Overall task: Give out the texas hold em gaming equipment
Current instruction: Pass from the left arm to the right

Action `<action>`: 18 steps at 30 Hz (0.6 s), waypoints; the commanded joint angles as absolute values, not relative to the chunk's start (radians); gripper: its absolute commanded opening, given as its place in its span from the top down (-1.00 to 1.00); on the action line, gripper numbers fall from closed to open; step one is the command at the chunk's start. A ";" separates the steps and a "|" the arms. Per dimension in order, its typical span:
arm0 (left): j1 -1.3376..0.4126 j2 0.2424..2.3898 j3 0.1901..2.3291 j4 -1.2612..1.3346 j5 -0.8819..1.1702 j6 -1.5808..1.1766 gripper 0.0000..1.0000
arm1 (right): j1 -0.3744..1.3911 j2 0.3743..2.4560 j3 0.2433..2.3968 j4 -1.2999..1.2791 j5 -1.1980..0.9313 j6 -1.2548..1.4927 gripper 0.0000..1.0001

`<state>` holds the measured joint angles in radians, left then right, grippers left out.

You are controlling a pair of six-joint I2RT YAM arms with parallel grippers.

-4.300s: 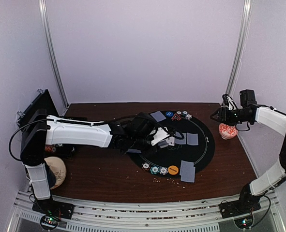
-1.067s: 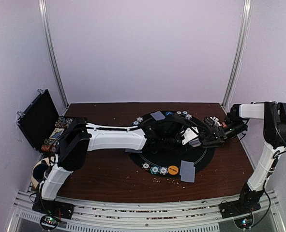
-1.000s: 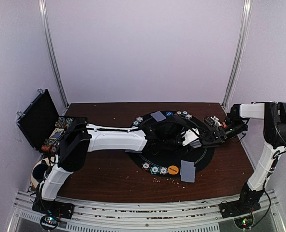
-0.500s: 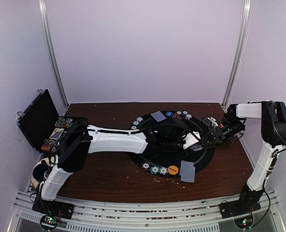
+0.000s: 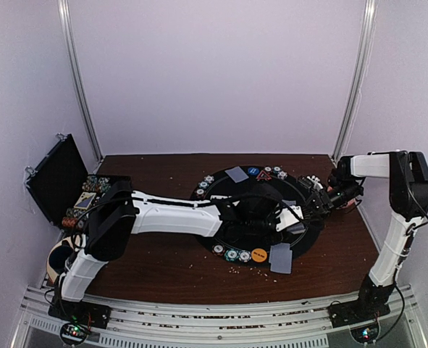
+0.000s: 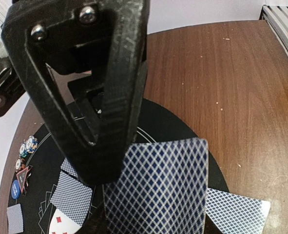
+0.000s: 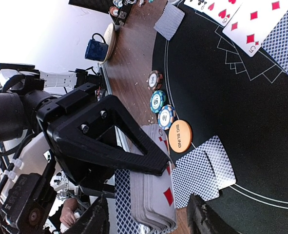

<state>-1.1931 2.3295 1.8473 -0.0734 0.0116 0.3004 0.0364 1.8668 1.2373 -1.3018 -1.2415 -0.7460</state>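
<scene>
Inventory, items outside the game set:
- Round black mat (image 5: 305, 235) with white lines, centre right of the top view.
- Dark brown wooden table (image 5: 163, 268), beneath everything.
- Open black case (image 5: 54, 177), left edge, lid upright.
- Blue mug (image 7: 96, 49), upper left of the right wrist view, beside a pale round dish (image 7: 110, 39).
- Pale crumbs (image 5: 235, 271), on the table just below the mat.

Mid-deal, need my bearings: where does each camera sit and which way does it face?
Top external: above and behind the bases, looking down at the black mat; left arm and right arm both show.
Left wrist: looks down past the left fingers at the card deck they clamp, mat below.
Right wrist: sideways across the mat toward that deck; right fingers flank the bottom edge, apart.
Shared: deck in all three; orange disc in top and right wrist.
</scene>
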 commanded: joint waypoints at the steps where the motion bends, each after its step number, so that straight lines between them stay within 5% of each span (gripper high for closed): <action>1: -1.198 2.266 1.838 0.007 0.012 0.310 0.55 | 0.060 1.874 1.234 -1.275 -1.241 -0.720 -0.09; 18: -1.198 2.264 1.846 0.019 -0.008 0.316 0.54 | 0.097 1.878 1.224 -1.266 -1.229 -0.717 0.26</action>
